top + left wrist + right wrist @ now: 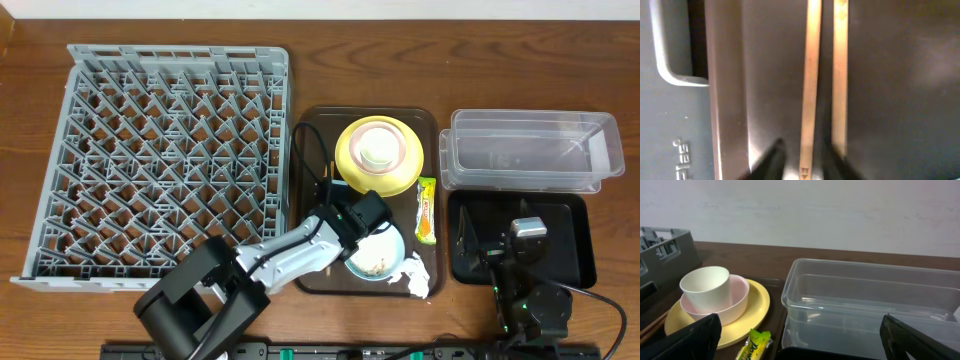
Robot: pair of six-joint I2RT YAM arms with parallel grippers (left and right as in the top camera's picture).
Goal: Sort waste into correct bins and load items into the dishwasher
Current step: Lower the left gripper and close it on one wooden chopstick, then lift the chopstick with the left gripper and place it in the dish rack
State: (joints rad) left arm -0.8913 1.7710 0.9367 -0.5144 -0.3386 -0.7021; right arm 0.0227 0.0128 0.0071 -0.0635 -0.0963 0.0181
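- Desk (620,300): brown wood, carries everything.
- Grey dish rack (160,160): L side of desk, pegs bare.
- Brown tray (320,130): centre, just R of the rack.
- Clear tub (530,150): far R, w/ black tray (565,240) just in front of it.
- Yellow plate (345,160): back of brown tray; pink bowl (740,300) sits on it, white cup (706,290) upright inside the bowl.
- Light blue bowl (395,250): front of brown tray, rice scraps (378,266) in it, partly under L arm.
- Napkin (416,277): crumpled, front R corner of brown tray, beside the blue bowl.
- Snack wrapper (426,210): R edge of brown tray, btwn plate and napkin.
- Chopsticks (810,75): side by side on brown tray floor near its L rim.
- L end effector (802,162): low over tray, narrow gap, one chopstick btwn the fingers w/ space either side, not clamped.
- R end effector (802,335): over black tray, spread wide, holds nothing.
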